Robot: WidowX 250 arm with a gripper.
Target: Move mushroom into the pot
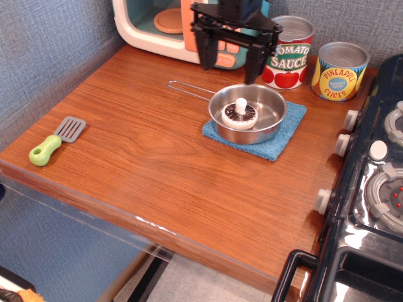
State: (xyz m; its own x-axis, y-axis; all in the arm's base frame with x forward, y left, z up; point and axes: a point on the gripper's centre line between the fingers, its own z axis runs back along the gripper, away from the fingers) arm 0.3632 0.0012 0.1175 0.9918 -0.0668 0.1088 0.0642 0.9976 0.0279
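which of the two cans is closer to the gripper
The tomato sauce can, with the red tomato label, is closer: it stands right beside the open gripper. The yellow pineapple slices can stands farther right, next to the stove.

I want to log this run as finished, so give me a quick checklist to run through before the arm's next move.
1. Small white toy mushroom lies inside the shallow shiny steel pot: ok.
2. Black gripper open, holding nothing: ok.
3. Gripper raised clear of the pot rim: ok.
4. Pot sits on the blue cloth: ok.
5. Tomato sauce can upright: ok.
6. Mushroom lying stable: ok.
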